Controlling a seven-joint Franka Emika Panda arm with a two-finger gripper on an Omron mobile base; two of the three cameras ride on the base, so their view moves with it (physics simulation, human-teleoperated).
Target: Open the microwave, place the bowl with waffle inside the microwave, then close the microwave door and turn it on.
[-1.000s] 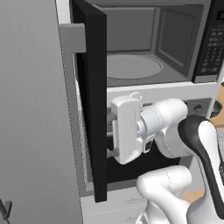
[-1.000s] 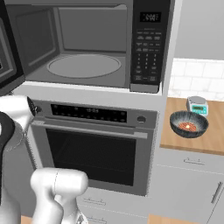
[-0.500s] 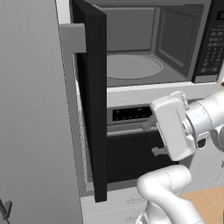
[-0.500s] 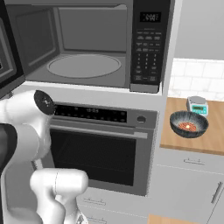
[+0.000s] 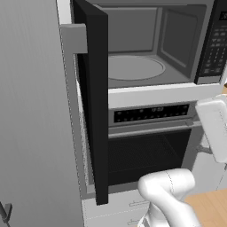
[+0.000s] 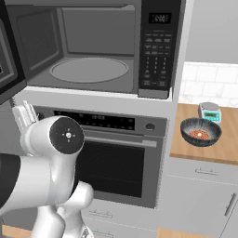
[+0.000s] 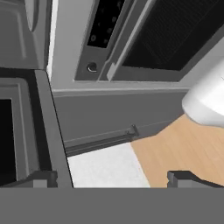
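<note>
The microwave door (image 5: 91, 97) stands fully open and the microwave (image 6: 97, 46) cavity with its turntable (image 6: 89, 69) is bare, so opening is done; fetching, loading, closing and starting remain. The bowl (image 6: 200, 131) sits on the wooden counter (image 6: 223, 148) right of the microwave, beside a small scale (image 6: 209, 111). The gripper (image 7: 111, 177) is spread wide and empty; the projecting door edge limits room left of the microwave.

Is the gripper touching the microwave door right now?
Apart. The hand view shows the open gripper with empty fingertips over floor; the left base view shows the microwave door standing alone.
</note>
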